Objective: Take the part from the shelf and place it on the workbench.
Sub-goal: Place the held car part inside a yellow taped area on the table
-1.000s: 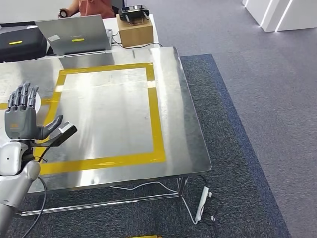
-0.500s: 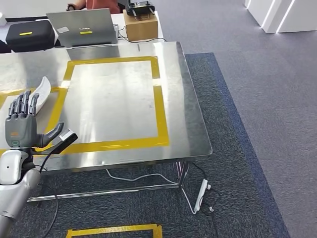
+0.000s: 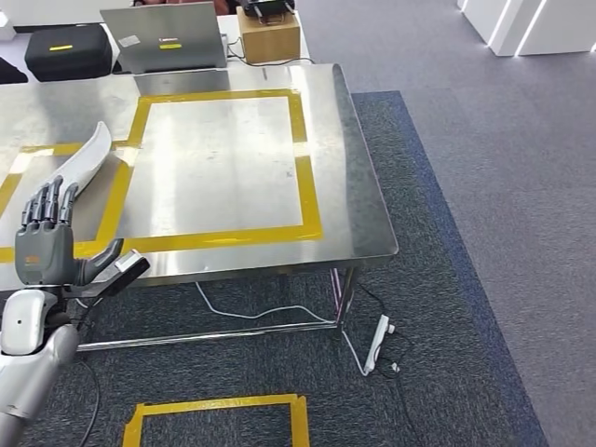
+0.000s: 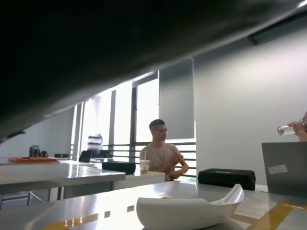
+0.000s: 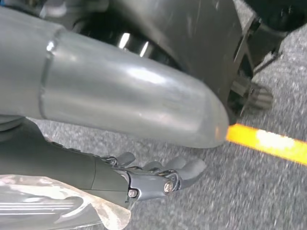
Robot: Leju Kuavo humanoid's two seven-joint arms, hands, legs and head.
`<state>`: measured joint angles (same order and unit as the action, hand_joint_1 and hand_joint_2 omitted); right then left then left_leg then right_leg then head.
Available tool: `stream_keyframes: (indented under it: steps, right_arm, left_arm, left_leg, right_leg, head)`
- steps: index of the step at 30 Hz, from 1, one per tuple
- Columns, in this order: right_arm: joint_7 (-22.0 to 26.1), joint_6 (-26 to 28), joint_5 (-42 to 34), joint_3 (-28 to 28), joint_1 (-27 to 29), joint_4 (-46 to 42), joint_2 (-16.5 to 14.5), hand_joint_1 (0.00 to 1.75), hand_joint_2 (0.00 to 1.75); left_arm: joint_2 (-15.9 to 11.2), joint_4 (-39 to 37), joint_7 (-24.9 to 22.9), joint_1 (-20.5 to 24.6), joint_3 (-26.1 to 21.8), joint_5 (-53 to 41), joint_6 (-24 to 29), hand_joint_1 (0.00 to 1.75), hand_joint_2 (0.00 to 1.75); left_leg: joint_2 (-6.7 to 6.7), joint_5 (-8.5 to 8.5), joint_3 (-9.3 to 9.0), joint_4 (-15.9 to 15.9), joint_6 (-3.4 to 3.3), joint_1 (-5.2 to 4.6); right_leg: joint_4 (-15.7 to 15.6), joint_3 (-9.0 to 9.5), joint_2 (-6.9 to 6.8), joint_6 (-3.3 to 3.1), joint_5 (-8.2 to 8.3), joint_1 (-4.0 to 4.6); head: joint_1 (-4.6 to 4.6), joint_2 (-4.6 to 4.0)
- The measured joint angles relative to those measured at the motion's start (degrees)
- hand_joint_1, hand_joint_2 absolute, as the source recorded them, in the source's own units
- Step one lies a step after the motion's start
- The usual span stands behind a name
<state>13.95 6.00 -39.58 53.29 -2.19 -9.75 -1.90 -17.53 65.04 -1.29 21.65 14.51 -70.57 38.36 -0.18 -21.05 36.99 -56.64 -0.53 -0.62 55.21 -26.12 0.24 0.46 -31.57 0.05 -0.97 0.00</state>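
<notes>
I take the broad stainless-steel table [image 3: 337, 140] with yellow tape squares on its top as my landmark and work down in size from it. It stands on a dark blue-grey carpet [image 3: 436, 307], with a white power strip [image 3: 378, 349] and its cable lying on the carpet beneath the table's near right corner. At the table's far edge I see an open grey laptop [image 3: 165, 37], a black case [image 3: 69, 51] beside it, and a brown cardboard box [image 3: 268, 42].

The task's thing, a long white curved plastic part [image 3: 88, 160], already lies on the table, near its left side, just beside the big taped square but not touching that square's left tape line. Its long axis runs diagonally, from the near left toward the far right of the table top. From the left wrist view it reads as a shallow, smooth, trough-like shell with one upturned tip, resting flat on the steel.

My left robot hand [image 3: 47, 244] hovers at the table's near edge, fingers spread upward and thumb out, holding nothing; the part lies just ahead of it and slightly to its right, well within that arm's side. My right robot hand [image 5: 159, 175] hangs low over the carpet away from the table, fingers loosely apart and empty. I judge the placing essentially done.
</notes>
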Motion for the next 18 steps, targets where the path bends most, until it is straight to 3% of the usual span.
stream_keyframes:
  steps: [1,2,3,5,6,7,8,9,10,11,13,14,16,17,18]
  right_arm:
    - [-0.08,-0.03,-0.01,0.0,0.05,0.01,-0.03,0.0,0.0]
    - [-0.21,-0.07,-0.04,0.0,0.11,0.03,-0.05,0.0,0.0]
    - [-0.35,-0.09,-0.09,0.0,0.16,0.04,-0.1,0.0,0.0]
    - [-0.62,-0.14,-0.22,0.0,0.22,0.07,-0.2,0.0,0.0]
    - [-0.77,-0.15,-0.26,0.0,0.25,0.07,-0.28,0.0,0.0]
    - [-0.92,-0.17,-0.31,0.0,0.28,0.07,-0.34,0.0,0.0]
    - [-1.07,-0.2,-0.36,0.0,0.32,0.07,-0.38,0.0,0.0]
    - [-1.25,-0.22,-0.41,0.0,0.39,0.07,-0.42,0.0,0.0]
    - [-1.43,-0.25,-0.45,0.0,0.47,0.07,-0.46,0.0,0.0]
    - [-1.62,-0.27,-0.48,0.0,0.56,0.07,-0.5,0.0,0.0]
    - [-2.03,-0.27,-0.4,0.0,0.62,0.07,-0.63,0.0,0.0]
    - [-2.2,-0.27,-0.35,0.0,0.57,0.07,-0.69,0.0,0.0]
    - [-2.54,-0.27,-0.29,0.01,0.53,0.07,-0.79,0.0,0.0]
    - [-2.68,-0.28,-0.28,0.01,0.54,0.07,-0.82,0.0,0.0]
    - [-2.82,-0.28,-0.28,0.02,0.59,0.07,-0.83,0.0,0.0]
  left_arm:
    - [-0.06,0.33,0.12,-0.55,-0.04,0.37,0.12,0.0,0.0]
    - [-0.13,0.78,0.27,-1.3,-0.11,0.9,0.28,0.0,0.0]
    - [-0.19,1.29,0.45,-2.23,-0.24,1.58,0.49,0.0,0.0]
    - [-0.22,2.37,0.85,-4.44,-0.68,2.96,0.93,0.0,0.0]
    - [-0.19,2.86,1.12,-5.69,-1.0,3.55,1.1,0.0,0.0]
    - [-0.14,3.43,1.59,-7.16,-1.42,4.13,1.22,0.0,0.0]
    - [-0.09,4.08,2.22,-8.87,-1.96,4.66,1.31,0.0,0.0]
    - [0.0,4.88,3.11,-10.75,-2.8,5.2,1.37,0.0,0.0]
    - [0.15,5.72,4.12,-12.68,-3.85,5.72,1.43,0.0,0.0]
    - [0.33,6.46,5.01,-14.42,-5.0,6.08,1.45,0.0,0.0]
    - [0.75,7.63,6.21,-17.21,-7.36,6.55,1.52,0.0,0.0]
    - [0.89,8.02,6.47,-18.37,-8.43,6.72,1.57,0.0,0.0]
    - [1.11,8.54,6.71,-20.36,-10.45,7.07,1.66,0.0,0.0]
    - [1.21,8.75,6.78,-21.09,-11.31,7.21,1.68,0.0,0.0]
    - [1.32,9.0,6.85,-21.65,-12.04,7.33,1.69,0.0,0.0]
  left_leg:
    - [-0.03,-0.1,0.21,-0.03,0.33,0.04]
    - [-0.06,-1.25,0.58,-0.71,0.69,0.1]
    - [-0.09,-3.49,1.15,-2.39,1.06,0.21]
    - [-0.08,-9.76,2.57,-9.0,1.78,0.68]
    - [-0.08,-11.89,3.06,-12.75,2.1,0.92]
    - [-0.08,-12.57,3.02,-15.52,2.39,1.15]
    - [-0.08,-11.86,2.22,-16.56,2.64,1.37]
    - [-0.07,-10.29,0.53,-15.55,2.87,1.59]
    - [-0.02,-8.75,-2.07,-12.61,3.1,1.84]
    - [0.02,-8.28,-5.12,-8.48,3.31,1.98]
    - [0.01,-9.24,-9.5,-1.72,2.75,1.95]
    - [-0.04,-9.91,-10.2,-0.25,2.25,1.77]
    - [-0.05,-9.58,-9.59,-0.11,1.07,1.6]
    - [0.0,-9.1,-9.07,-0.13,0.49,1.57]
    - [0.06,-8.51,-8.46,-0.08,-0.12,1.57]
  right_leg:
    - [-0.07,-0.49,-0.08,-0.34,0.56,-0.08]
    - [-0.18,-1.0,-0.23,-0.79,1.19,-0.25]
    - [-0.32,-1.65,-0.4,-1.18,1.93,-0.44]
    - [-0.29,-3.04,-0.54,-1.57,3.3,-0.54]
    - [-0.2,-3.93,-0.58,-1.52,3.99,-0.55]
    - [-0.06,-4.88,-0.61,-1.41,4.63,-0.59]
    - [0.17,-5.84,-0.64,-1.24,5.18,-0.67]
    - [0.49,-6.78,-0.64,-1.0,5.63,-0.79]
    - [0.95,-7.68,-0.6,-0.7,6.0,-0.93]
    - [1.51,-8.52,-0.55,-0.36,6.28,-0.97]
    - [2.38,-9.62,-0.53,0.47,6.87,-0.91]
    - [2.54,-9.87,-0.56,0.87,7.26,-0.86]
    - [2.42,-10.04,-0.58,1.63,8.02,-0.99]
    - [2.75,-10.4,-0.55,1.92,7.48,-1.09]
    - [3.94,-11.03,-0.5,2.14,5.8,-1.15]
  head:
    - [-0.02,-0.01]
    - [0.03,-0.01]
    - [0.15,-0.01]
    - [0.41,-0.02]
    - [0.5,-0.01]
    - [0.51,-0.01]
    - [0.54,-0.01]
    - [0.56,0.0]
    - [0.57,0.0]
    - [0.58,0.0]
    - [0.48,0.0]
    - [0.41,0.01]
    - [0.15,-0.01]
    - [0.05,0.01]
    - [-0.13,0.0]
